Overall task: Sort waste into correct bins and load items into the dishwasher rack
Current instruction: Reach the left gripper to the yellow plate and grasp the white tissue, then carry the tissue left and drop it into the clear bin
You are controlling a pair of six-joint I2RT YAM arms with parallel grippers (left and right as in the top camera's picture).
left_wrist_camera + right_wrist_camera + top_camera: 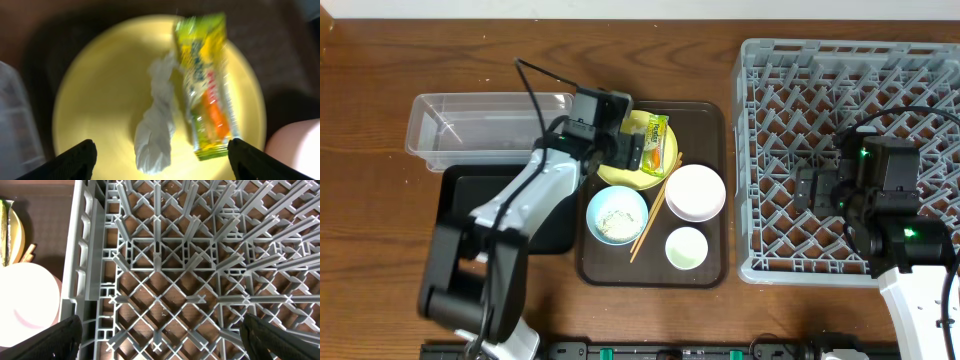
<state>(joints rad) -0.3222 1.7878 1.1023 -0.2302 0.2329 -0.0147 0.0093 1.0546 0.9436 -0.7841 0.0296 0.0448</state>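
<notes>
The left tool point(162, 161) hangs with its fingers spread wide, nothing between them, directly above the yellow plate point(100, 100). On that plate lie the snack wrapper point(207, 85), flat and lengthwise toward the plate's right side, and a crumpled white paper scrap point(156, 125) touching its left edge near the plate's middle. In the left wrist view the scrap, not the wrapper, sits on the tool's midline. The picture is blurred, so finer detail is lost.

The step in hand looks like picking the scrap off the plate for a bin. My judgement is that the next move calls for a descent over the scrap until the fingertips reach the plate's surface, since the scrap is thin.

Nearer the robot than the plate sits the light blue bowl point(617, 215) with rice grains in it. The chopsticks point(650, 212) and the white bowl point(695, 192) lie to the plate's right, the green cup point(686, 248) beyond them toward the robot. The clear tub point(485, 125) stands to the plate's left on the bench, the black tray point(555, 225) beside it.

Well to the plate's right, the right tool point(167, 340) hovers, fingers apart and empty, over the bare dishwasher rack point(850, 80).
</notes>
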